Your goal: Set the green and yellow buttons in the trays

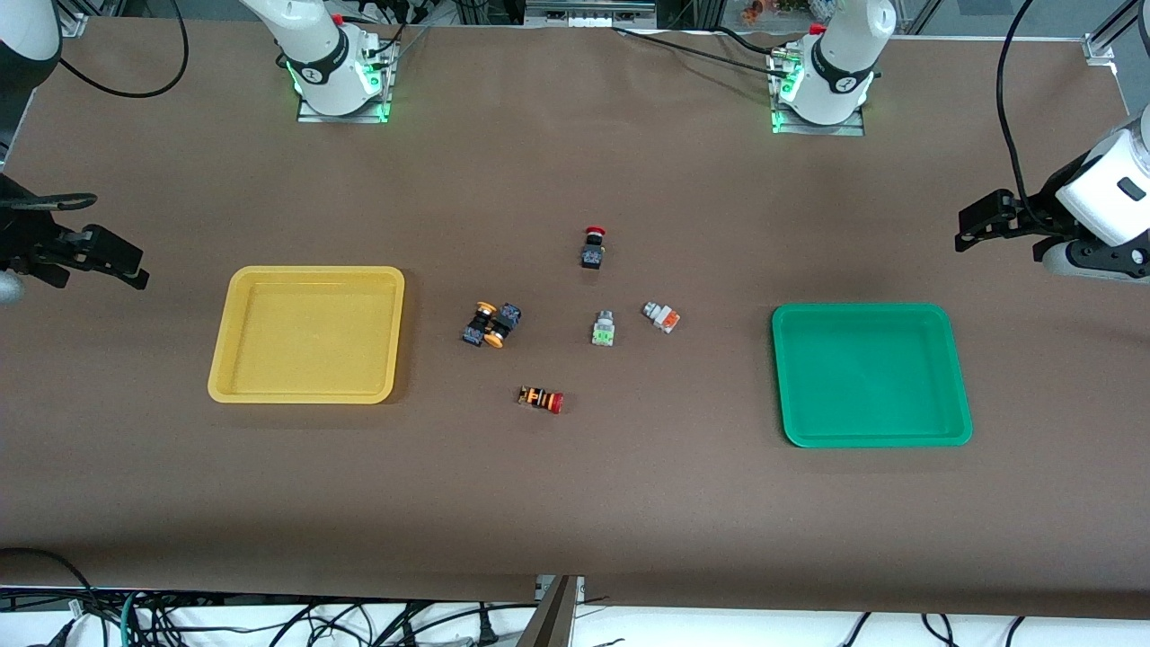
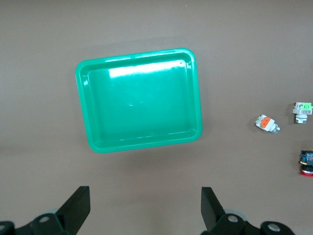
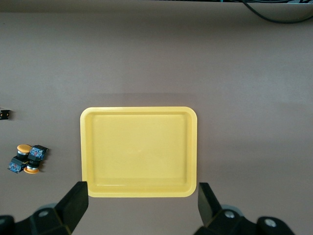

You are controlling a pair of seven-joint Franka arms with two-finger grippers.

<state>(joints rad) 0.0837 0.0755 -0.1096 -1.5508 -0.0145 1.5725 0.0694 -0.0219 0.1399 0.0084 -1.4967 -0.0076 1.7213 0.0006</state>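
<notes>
Two yellow-capped buttons (image 1: 485, 310) (image 1: 494, 340) lie side by side at the table's middle, toward the empty yellow tray (image 1: 305, 332). A grey button with a green face (image 1: 603, 329) and a grey one with an orange face (image 1: 661, 316) lie toward the empty green tray (image 1: 870, 373). My left gripper (image 1: 975, 229) hangs open and holds nothing over the table at the left arm's end; in its wrist view the left gripper (image 2: 145, 205) looks down beside the green tray (image 2: 139, 100). My right gripper (image 1: 126, 265) (image 3: 142, 203) hangs open and holds nothing beside the yellow tray (image 3: 139, 152).
A red-capped black switch (image 1: 593, 247) lies farther from the front camera than the grey buttons. A red-capped switch with an orange-striped body (image 1: 541, 399) lies nearer to it. Cables run along the table's edges by the arm bases.
</notes>
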